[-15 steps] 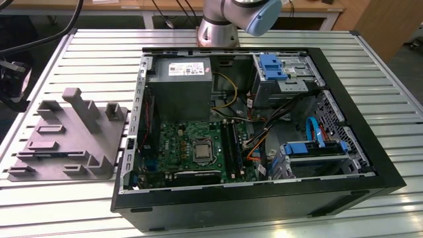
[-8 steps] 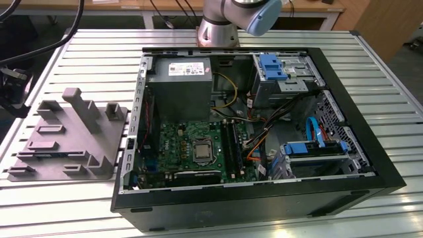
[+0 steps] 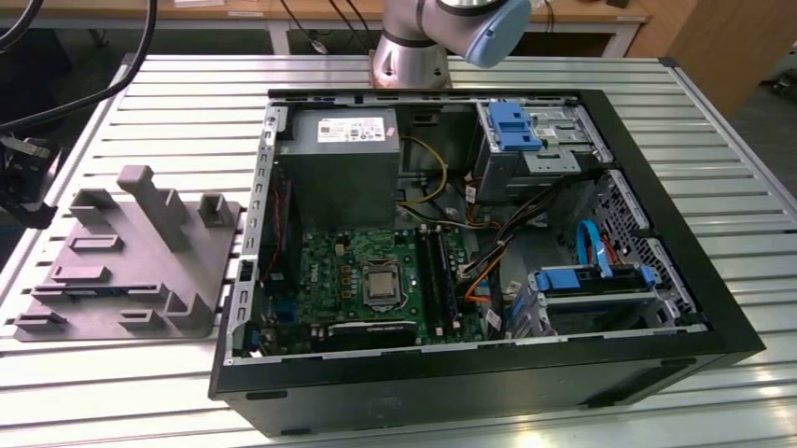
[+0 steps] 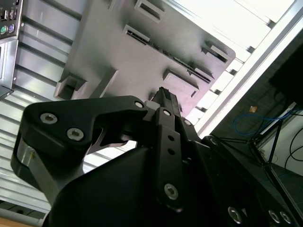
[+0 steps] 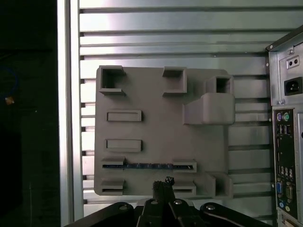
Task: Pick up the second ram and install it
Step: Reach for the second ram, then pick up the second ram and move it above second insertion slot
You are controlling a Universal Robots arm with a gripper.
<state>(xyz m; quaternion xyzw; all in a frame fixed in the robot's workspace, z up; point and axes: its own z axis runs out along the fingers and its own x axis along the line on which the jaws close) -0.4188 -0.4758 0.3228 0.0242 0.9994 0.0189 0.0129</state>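
The second ram (image 5: 149, 166) is a thin dark blue-green strip standing on edge in a long slot of the grey fixture tray (image 5: 156, 118), held between two end holders. My gripper (image 5: 163, 182) hovers above the tray, just beside that slot, its black fingers pressed together and holding nothing. In the second wrist view the gripper (image 4: 164, 93) points down at the tray (image 4: 109, 42), with the ram (image 4: 182, 61) showing as a dark line past the fingertips. In the exterior view the tray (image 3: 137, 252) lies at the exterior view's left of the open computer case (image 3: 473, 252).
The motherboard (image 3: 361, 275) with long black memory slots (image 3: 436, 271) lies inside the case, among cables, a power supply (image 3: 336, 168) and blue drive brackets. The case's rear ports (image 5: 286, 142) stand close to the tray. The slatted table's edge (image 5: 66, 94) borders a dark drop.
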